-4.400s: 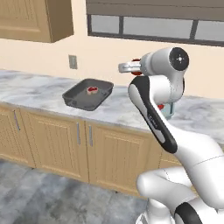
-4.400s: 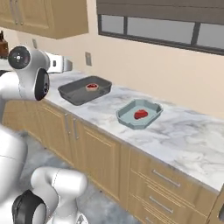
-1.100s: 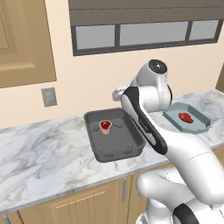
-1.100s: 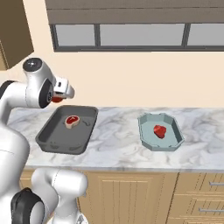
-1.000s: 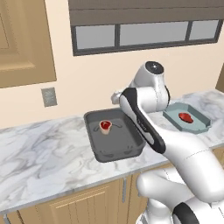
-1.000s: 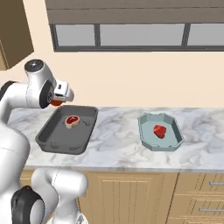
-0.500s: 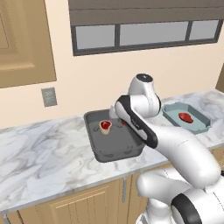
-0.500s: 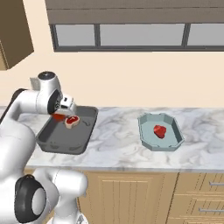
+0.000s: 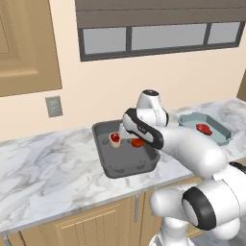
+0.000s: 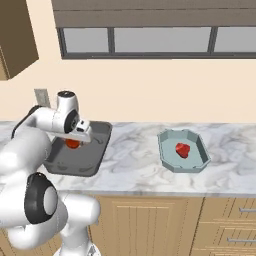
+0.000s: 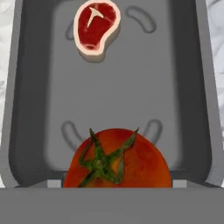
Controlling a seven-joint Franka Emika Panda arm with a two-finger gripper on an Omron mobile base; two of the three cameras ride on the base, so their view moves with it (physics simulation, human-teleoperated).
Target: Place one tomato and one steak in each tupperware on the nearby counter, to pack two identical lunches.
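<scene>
On the marbled counter (image 9: 48, 158), the dark grey tupperware (image 9: 126, 162) lay furthest left, with the fat-rimmed steak (image 9: 115, 138) resting flat on its floor near the back wall. Just right of that steak was the tomato (image 9: 138, 142), hanging from the gripper (image 9: 135, 137) above the box, well off the floor and clear of the meat.

A second before, the hand had been up above the box's rim with the tomato. It had since moved a little but was still above the tray, and that was the only thing that had moved. The fingertips were hidden behind the fruit. In the hand view the tomato sat hard against the bottom edge, stem up, so the jaws looked closed on it at its full width and had probably not let go. It was not yet touching the floor.

Well to the right sat the teal tupperware (image 9: 217, 136), holding only the deep red steak (image 9: 203, 128).

The first lunch was therefore one release from done, with steak and tomato sharing the grey box. The teal box still needed a tomato, so about half the packing remained.
</scene>
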